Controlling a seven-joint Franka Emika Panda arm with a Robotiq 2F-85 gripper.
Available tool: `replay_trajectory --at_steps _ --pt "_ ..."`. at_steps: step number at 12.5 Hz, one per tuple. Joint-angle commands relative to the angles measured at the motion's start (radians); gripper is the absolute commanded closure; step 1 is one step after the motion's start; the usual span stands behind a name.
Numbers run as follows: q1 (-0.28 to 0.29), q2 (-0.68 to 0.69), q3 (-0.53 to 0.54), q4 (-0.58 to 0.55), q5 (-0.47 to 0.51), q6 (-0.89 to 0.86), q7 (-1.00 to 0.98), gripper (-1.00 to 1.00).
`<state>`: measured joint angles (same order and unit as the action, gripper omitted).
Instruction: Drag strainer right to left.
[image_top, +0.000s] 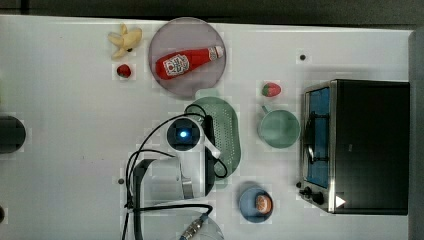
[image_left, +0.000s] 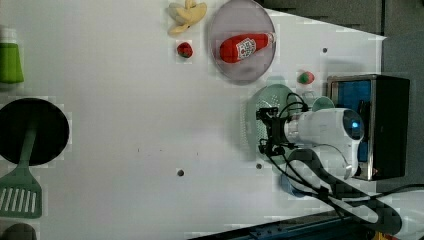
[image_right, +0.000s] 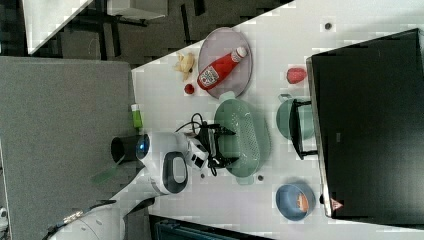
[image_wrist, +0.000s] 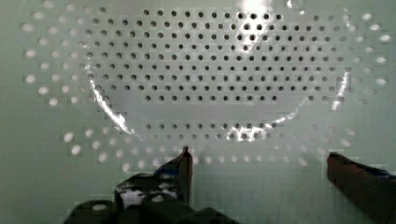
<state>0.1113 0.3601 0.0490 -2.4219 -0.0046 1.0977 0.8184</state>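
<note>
The strainer (image_top: 229, 134) is a pale mint-green oval colander lying in the middle of the white table, just below the grey plate in the top view. My gripper (image_left: 263, 131) hangs over the side of the strainer (image_left: 260, 120) towards the left view's left, open. In the right view the gripper (image_right: 226, 145) reaches over the strainer (image_right: 247, 142) with its two dark fingers spread. The wrist view looks down into the perforated bowl (image_wrist: 210, 79); the fingertips (image_wrist: 186, 163) stand wide apart above the holed wall, gripper (image_wrist: 259, 161) open with nothing gripped.
A mint-green mug (image_top: 278, 128) stands between the strainer and the toaster oven (image_top: 360, 145). A grey plate (image_top: 200, 35) carries a ketchup bottle (image_top: 187, 62). A banana (image_top: 125, 41), two strawberries (image_top: 271, 89) and a blue bowl (image_top: 255, 203) lie around. The top view's left half of the table is mostly bare.
</note>
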Motion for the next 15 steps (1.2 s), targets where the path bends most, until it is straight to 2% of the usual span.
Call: replay_trajectory --at_steps 1,5,9,15 --pt "0.069 -0.004 0.028 0.011 0.004 0.016 0.183 -1.00" --pt "0.138 -0.002 0.064 0.028 0.004 0.015 0.328 -1.00" --pt "0.207 0.029 0.077 0.072 0.007 0.014 0.386 -1.00" --pt "0.315 0.111 0.078 0.188 0.114 0.014 0.413 -1.00"
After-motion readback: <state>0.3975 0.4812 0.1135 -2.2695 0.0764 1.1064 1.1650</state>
